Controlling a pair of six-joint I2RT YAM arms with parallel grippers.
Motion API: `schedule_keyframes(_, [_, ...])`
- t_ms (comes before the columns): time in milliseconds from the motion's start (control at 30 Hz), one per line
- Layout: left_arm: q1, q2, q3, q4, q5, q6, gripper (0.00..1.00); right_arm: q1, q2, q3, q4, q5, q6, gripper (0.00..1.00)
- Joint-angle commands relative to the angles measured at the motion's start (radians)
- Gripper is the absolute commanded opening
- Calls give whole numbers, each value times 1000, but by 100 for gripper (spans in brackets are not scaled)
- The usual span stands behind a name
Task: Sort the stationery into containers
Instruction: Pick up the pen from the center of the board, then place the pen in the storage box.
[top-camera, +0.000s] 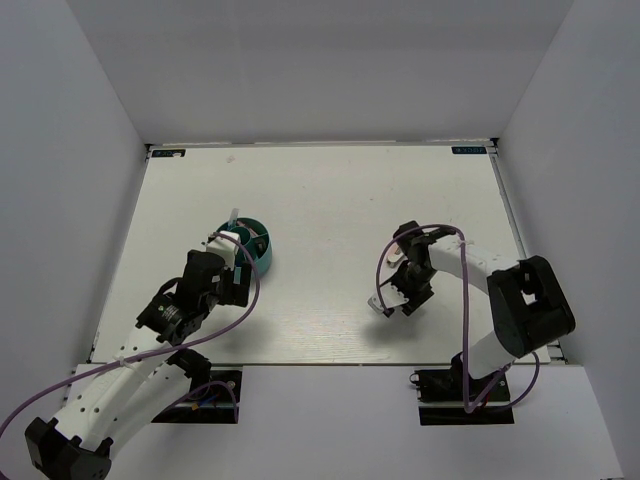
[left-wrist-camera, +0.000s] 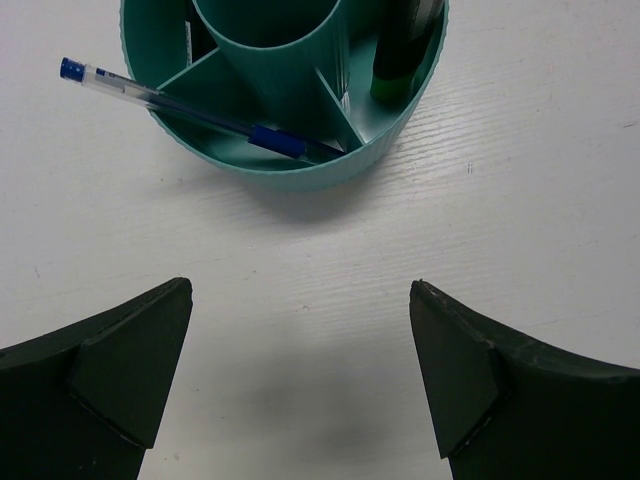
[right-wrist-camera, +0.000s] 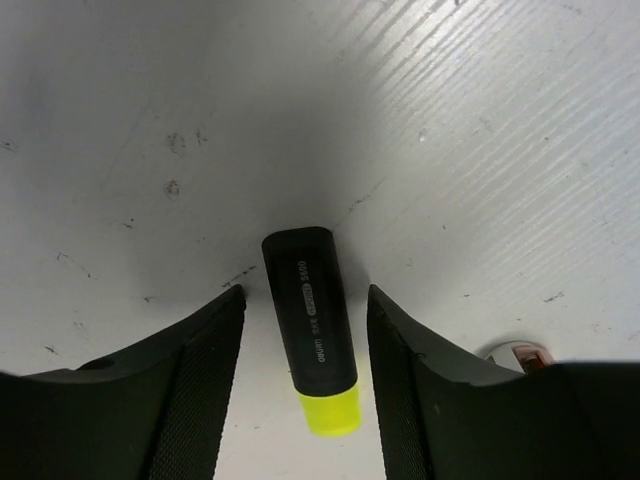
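Note:
The round teal organiser (top-camera: 262, 243) stands left of the table's middle. In the left wrist view the organiser (left-wrist-camera: 290, 178) holds a blue pen (left-wrist-camera: 200, 112) leaning over its rim and a black-green highlighter (left-wrist-camera: 396, 68) in another compartment. My left gripper (left-wrist-camera: 300, 288) is open and empty, just short of the organiser over bare table; it also shows in the top view (top-camera: 238, 275). My right gripper (right-wrist-camera: 305, 292) is open and low, its jaws either side of a black-yellow highlighter (right-wrist-camera: 310, 305) lying on the table, with a gap on each side.
A small white-pink piece (right-wrist-camera: 515, 352) lies just outside my right gripper's right finger. White walls close in the table (top-camera: 330, 190) on three sides. My right gripper (top-camera: 403, 297) is right of the middle, well apart from the organiser.

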Motion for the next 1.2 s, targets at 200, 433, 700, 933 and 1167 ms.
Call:
schedule_keyframes(200, [2, -14, 37, -1, -17, 2, 100, 18, 20, -105, 98, 73, -10, 38])
schedule_keyframes(433, [2, -18, 34, 0, -34, 0, 100, 45, 18, 2, -8, -19, 169, 24])
schedule_keyframes(700, [1, -60, 19, 15, -129, -3, 100, 113, 105, 500, -91, -320, 964, 1])
schedule_keyframes(933, [27, -170, -2, 45, -276, -32, 100, 160, 205, 754, 136, -536, 1568, 0])
schedule_keyframes(1167, [30, -219, 56, -34, -463, -141, 100, 218, 231, 588, 933, -700, 2161, 0])
